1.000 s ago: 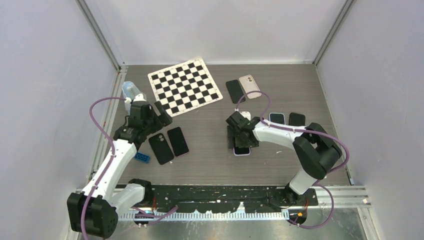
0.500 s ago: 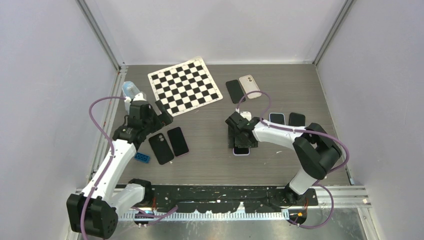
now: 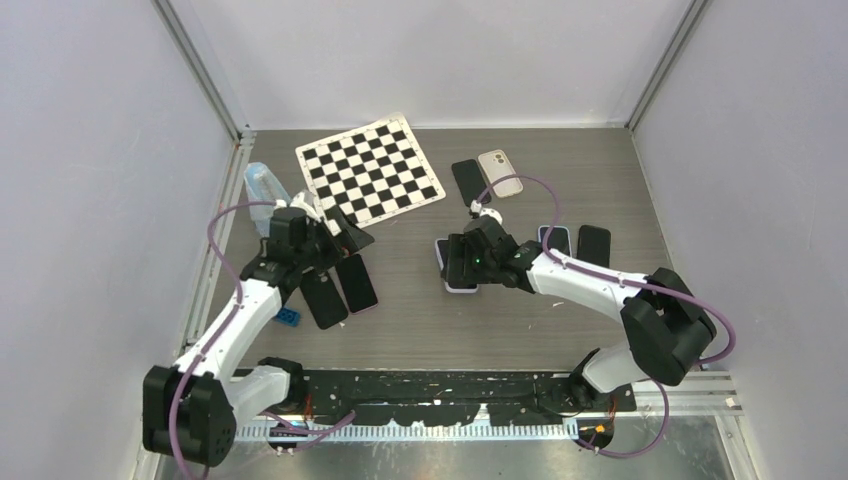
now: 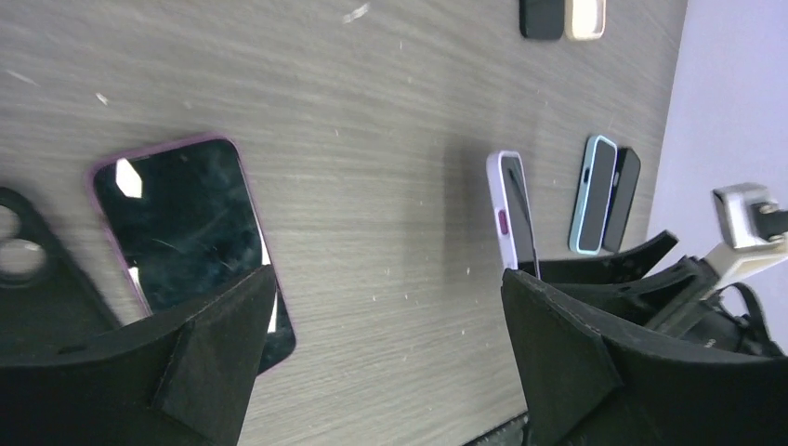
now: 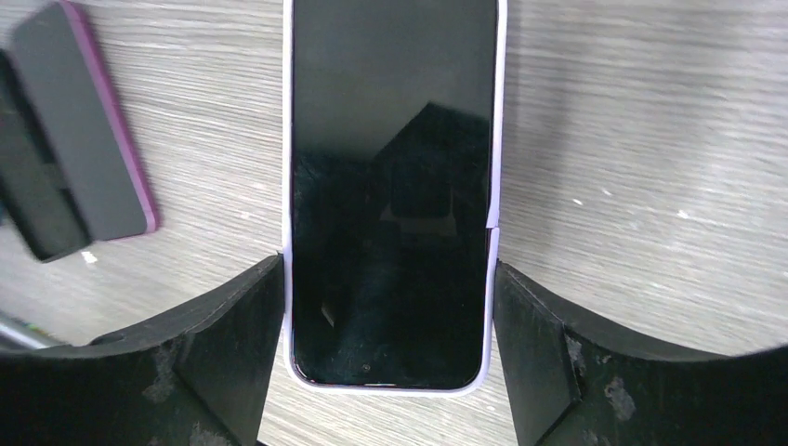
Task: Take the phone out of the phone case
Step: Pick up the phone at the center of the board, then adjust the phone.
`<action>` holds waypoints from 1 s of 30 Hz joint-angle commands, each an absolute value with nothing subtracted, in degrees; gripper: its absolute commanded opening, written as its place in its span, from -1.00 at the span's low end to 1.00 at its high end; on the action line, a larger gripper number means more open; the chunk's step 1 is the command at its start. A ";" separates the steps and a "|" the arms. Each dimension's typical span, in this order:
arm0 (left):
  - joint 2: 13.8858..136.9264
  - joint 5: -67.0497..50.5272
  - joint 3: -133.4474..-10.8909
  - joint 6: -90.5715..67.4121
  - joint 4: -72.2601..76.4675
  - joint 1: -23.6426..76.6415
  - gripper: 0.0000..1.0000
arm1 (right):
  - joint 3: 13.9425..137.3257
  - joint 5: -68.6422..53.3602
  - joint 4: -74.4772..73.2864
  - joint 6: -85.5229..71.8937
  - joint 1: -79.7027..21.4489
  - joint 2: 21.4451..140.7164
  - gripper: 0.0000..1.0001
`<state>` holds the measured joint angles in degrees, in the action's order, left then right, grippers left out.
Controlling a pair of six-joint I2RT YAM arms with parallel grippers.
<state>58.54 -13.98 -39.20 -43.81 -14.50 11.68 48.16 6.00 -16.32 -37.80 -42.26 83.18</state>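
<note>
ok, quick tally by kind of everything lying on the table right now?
Phones or cases: 6 (purple one, light-blue one, beige one, black ones)
Checkerboard: 1
Blue block: 1
Pale translucent object: 1
Total: 9

top: overhead, wide | left wrist: low, oblique | right wrist: close, downward | shared: lilac-cased phone (image 5: 390,186)

Both arms reach inward
Left gripper (image 4: 386,307) gapes open; right gripper (image 5: 390,279) pinches the phone (image 5: 390,167) by its edges
</note>
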 commanded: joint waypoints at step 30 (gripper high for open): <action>92.01 -23.15 -36.50 -71.67 21.89 23.95 -0.20 | 49.58 -15.29 15.20 -45.35 -42.58 92.36 -0.05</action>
<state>90.91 -23.14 -34.17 -70.61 19.11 23.29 47.66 -13.61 8.58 -46.22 -42.26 92.88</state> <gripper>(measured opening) 0.438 0.805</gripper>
